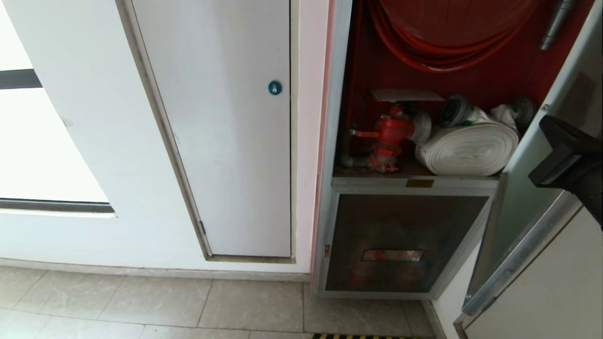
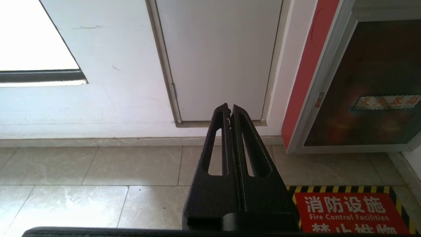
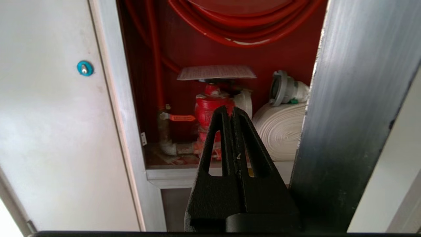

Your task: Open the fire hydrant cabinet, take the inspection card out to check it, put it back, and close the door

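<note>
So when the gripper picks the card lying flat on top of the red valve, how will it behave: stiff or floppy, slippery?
The inspection card is a thin sheet overhanging the red valve without drooping, so it probably stays flat once gripped at one edge. It looks light and merely resting, so a nudge may slide it off.

Brushed silver aluminium frames the fire hydrant cabinet; its lower panel is dark glossy glass. White woven cloth hose, glossy red valve, polished floor tiles, matt black plastic right gripper
</note>
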Motion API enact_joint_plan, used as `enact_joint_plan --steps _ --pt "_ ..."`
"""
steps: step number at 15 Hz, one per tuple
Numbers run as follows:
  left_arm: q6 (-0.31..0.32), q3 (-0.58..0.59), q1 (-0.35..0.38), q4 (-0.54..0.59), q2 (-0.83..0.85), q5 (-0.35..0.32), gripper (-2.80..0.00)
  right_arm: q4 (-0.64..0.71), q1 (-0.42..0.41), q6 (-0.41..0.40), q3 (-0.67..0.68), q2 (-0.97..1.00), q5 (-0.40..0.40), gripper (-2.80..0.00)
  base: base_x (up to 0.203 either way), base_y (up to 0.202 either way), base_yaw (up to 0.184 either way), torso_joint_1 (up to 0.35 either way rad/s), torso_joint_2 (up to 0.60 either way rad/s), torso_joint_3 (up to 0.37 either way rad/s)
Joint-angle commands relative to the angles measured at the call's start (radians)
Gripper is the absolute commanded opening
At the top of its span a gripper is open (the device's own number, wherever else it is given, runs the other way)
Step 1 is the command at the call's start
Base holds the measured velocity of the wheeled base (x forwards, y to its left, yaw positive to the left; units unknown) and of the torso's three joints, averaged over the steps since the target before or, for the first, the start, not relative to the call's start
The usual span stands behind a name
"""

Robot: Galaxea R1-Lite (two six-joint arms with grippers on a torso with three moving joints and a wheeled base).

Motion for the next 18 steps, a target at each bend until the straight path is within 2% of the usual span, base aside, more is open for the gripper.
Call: enact_joint_plan --steps 1,10,18 --pt "0.000 0.000 0.000 0.000 0.002 0.000 -2.80 -0.015 -0.011 0.000 0.020 -0.009 -0.004 -2.80 0.000 0.000 0.000 0.000 0.00 0.000" --pt "0.000 0.000 0.000 0.000 0.002 0.000 -2.80 -0.080 -0.094 0.010 0.118 -0.031 -0.002 -2.80 0.000 0.000 0.000 0.000 0.00 0.000" --pt "0.000 0.000 0.000 0.000 0.002 0.000 -2.80 -0.166 -0.188 0.052 0.231 -0.043 0.000 -2.80 0.000 0.000 0.000 0.000 0.00 0.000"
